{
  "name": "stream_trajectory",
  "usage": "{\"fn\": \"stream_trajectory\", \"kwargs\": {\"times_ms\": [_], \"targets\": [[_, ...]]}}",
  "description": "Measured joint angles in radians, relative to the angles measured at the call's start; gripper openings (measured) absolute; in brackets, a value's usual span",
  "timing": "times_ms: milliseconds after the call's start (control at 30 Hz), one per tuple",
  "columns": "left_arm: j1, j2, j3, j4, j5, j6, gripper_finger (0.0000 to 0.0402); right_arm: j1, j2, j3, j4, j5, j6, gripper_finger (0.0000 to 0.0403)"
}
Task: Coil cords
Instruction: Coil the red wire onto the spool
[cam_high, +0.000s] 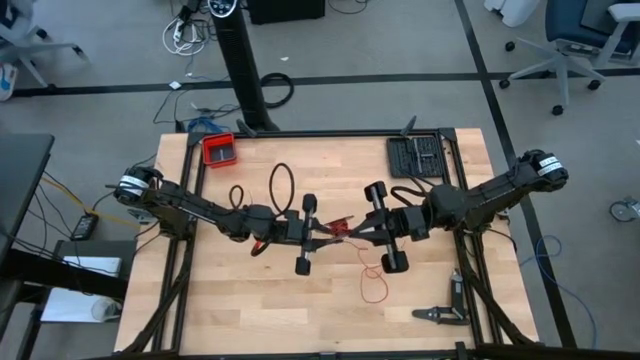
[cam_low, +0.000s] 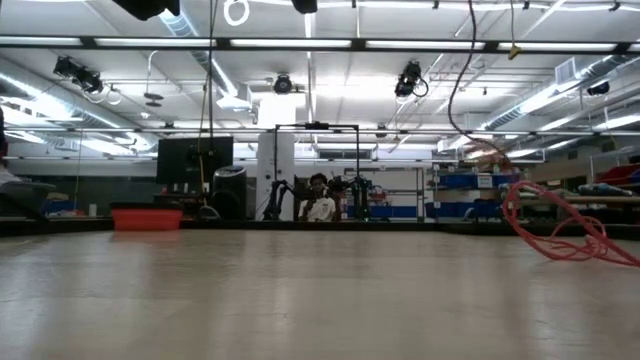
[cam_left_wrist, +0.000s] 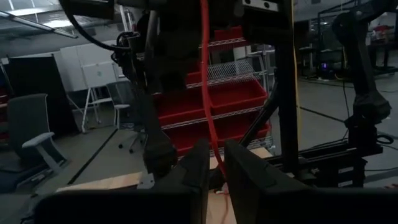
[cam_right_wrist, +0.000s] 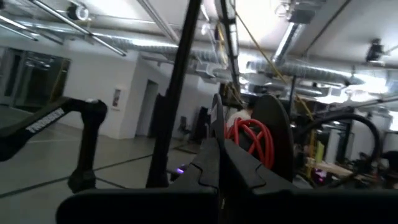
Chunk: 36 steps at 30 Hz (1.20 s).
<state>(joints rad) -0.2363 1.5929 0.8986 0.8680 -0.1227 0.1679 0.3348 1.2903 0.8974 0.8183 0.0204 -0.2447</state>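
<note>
The cords are one thin red cord. Part of it is bunched in small loops (cam_right_wrist: 250, 138) in mid-air at the table's middle, and a slack loop (cam_high: 373, 287) of it lies on the wood, seen also in the low view (cam_low: 560, 235). My right gripper (cam_high: 352, 233) is shut at the bunch. My left gripper (cam_high: 328, 238) faces it from the left. Its fingers (cam_left_wrist: 200, 167) stand slightly open, and a strand of the cord (cam_left_wrist: 210, 124) runs between them; whether it touches them I cannot tell. My right gripper (cam_right_wrist: 217, 149) is shut on the red cord at the bunch of loops (cam_right_wrist: 239, 134), right at its fingertips. The fingers themselves hide the exact place of contact. They come from the table's right, slanting a little upward. The bunch is lifted clear, and a slack strand drops to the loop on the table.
Two black cable loops (cam_high: 280, 185) stand up off my left arm. A red tray (cam_high: 220, 150) stands at the far left and a black tool tray (cam_high: 417, 156) at the far right. Pliers (cam_high: 440, 313) lie near the front right corner. Bare wood fills the front left.
</note>
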Motion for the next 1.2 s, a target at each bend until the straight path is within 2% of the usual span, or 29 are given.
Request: {"fn": "stream_trajectory", "kwargs": {"times_ms": [267, 600, 767, 1200], "targets": [[0.001, 0.000, 0.000, 0.004, -0.006, -0.054, 0.0055, 0.000, 0.000, 0.000, -0.019, 0.018, -0.005, 0.0003], [0.001, 0.000, 0.000, 0.011, 0.003, -0.102, 0.0100, -0.010, 0.001, -0.001, -0.052, 0.022, -0.005, 0.0003], [0.002, 0.000, 0.001, 0.004, 0.025, -0.113, 0.0103, -0.010, 0.001, -0.001, -0.074, 0.066, -0.047, 0.0003], [0.022, 0.022, 0.002, 0.001, 0.054, -0.177, 0.0104, -0.016, 0.001, -0.002, -0.017, 0.069, -0.179, 0.0003]]}}
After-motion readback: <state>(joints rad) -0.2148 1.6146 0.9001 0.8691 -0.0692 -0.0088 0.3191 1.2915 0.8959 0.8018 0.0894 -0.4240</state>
